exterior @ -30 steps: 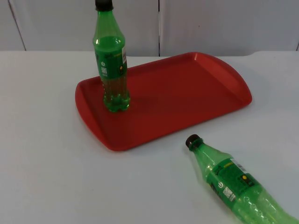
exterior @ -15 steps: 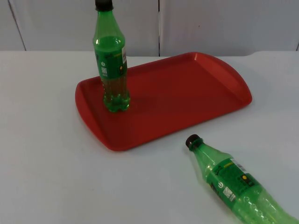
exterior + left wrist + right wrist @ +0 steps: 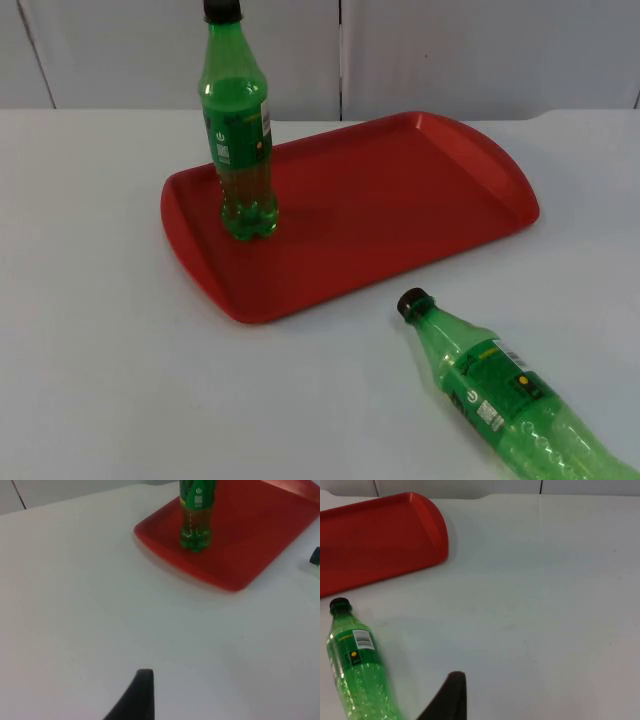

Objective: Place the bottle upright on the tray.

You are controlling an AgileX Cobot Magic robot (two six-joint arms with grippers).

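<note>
Green soda bottle [image 3: 515,400] lies capped on the counter [image 3: 100,380] beside the red tray [image 3: 400,215], awaiting uprighting; we cannot tell either gripper's finger state.

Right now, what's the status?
Left gripper moves down, right gripper waits above the table. One bottle upright on tray; second bottle lies beside it.

No legible text on bottle labels [image 3: 241,140]

Top camera high, faces partition; wrist cameras low over table, all share tray [image 3: 400,215].
</note>
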